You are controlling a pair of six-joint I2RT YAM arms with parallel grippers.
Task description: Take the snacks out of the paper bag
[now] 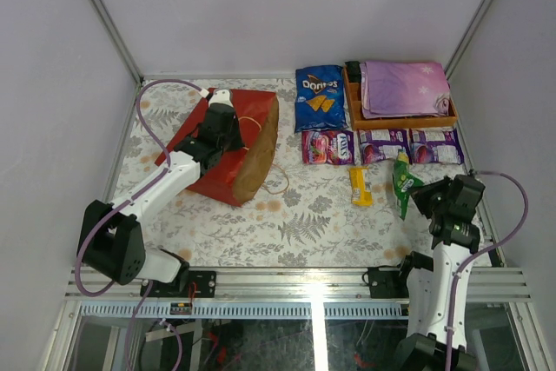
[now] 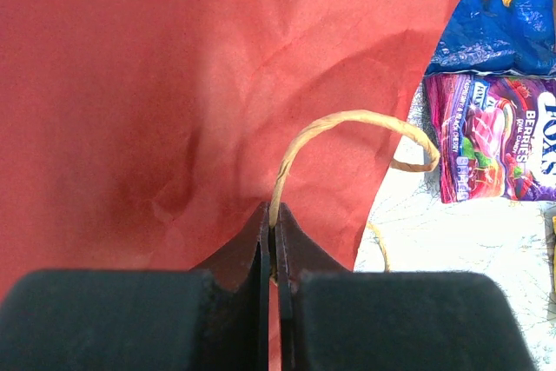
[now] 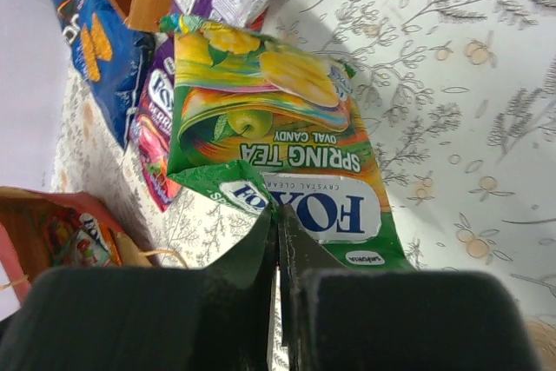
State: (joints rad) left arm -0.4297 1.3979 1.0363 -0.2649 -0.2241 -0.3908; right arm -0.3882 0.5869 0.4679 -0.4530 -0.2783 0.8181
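The red paper bag (image 1: pixel 213 167) lies on its side at the left, its brown mouth facing right. My left gripper (image 1: pixel 233 135) rests on top of it, shut on a tan loop handle (image 2: pixel 347 123) against the red paper (image 2: pixel 156 84). My right gripper (image 1: pixel 419 195) is shut on the edge of a green Fox's candy pack (image 1: pixel 401 178), seen close in the right wrist view (image 3: pixel 278 136). On the table lie a blue Doritos bag (image 1: pixel 319 97), a pink Fox's pack (image 1: pixel 328 147), two purple packs (image 1: pixel 383 145) and a yellow pack (image 1: pixel 360 185). More packets show inside the bag's mouth (image 3: pixel 61 232).
An orange wooden tray (image 1: pixel 400 121) with a folded purple star-print cloth (image 1: pixel 404 86) stands at the back right, behind the purple packs. Metal frame posts and white walls close in the table. The second loop handle (image 1: pixel 280 182) lies on the cloth by the bag's mouth.
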